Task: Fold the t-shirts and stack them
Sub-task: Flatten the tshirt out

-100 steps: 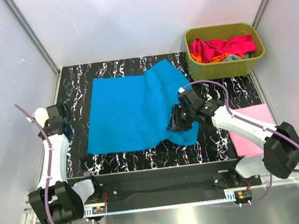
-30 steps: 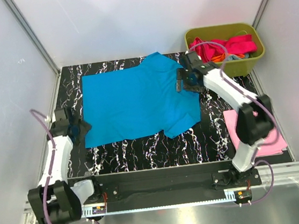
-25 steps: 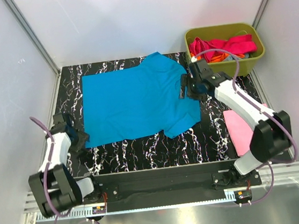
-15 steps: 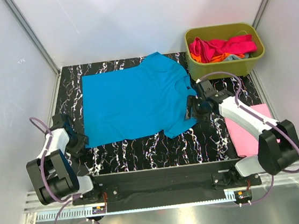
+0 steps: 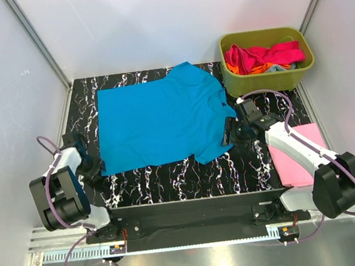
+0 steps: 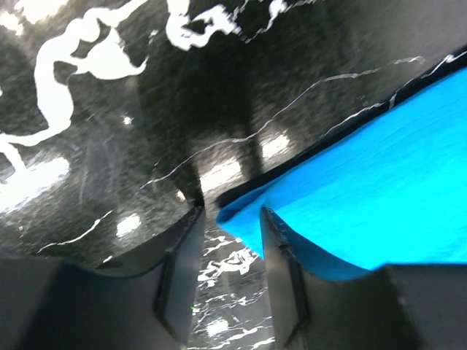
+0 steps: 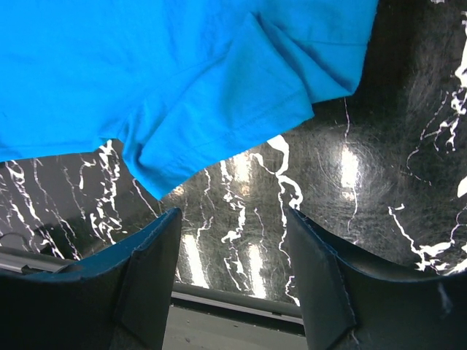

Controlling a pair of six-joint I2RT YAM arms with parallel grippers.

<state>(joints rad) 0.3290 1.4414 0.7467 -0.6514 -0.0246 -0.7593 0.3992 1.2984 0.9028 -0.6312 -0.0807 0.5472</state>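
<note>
Cyan t-shirt (image 5: 157, 122): spread flat mid-table, collar to the right, hem to the left.
Handling: probably light and limp, so it should drape and drag; the corners and hems look like the best places to pinch it.
Left gripper (image 6: 231, 211): fingers parted around the near-left hem corner, not clamped.
Right gripper (image 7: 233, 219): fingers spread and empty, above the near sleeve.
Edges: the near side runs close to the front edge of the black marbled table (image 5: 169, 175).
Room: the olive tub (image 5: 267, 79) fills the far-right corner. The folded pink t-shirt (image 5: 298, 154) lies at the right, so folding inward looks safest.
</note>
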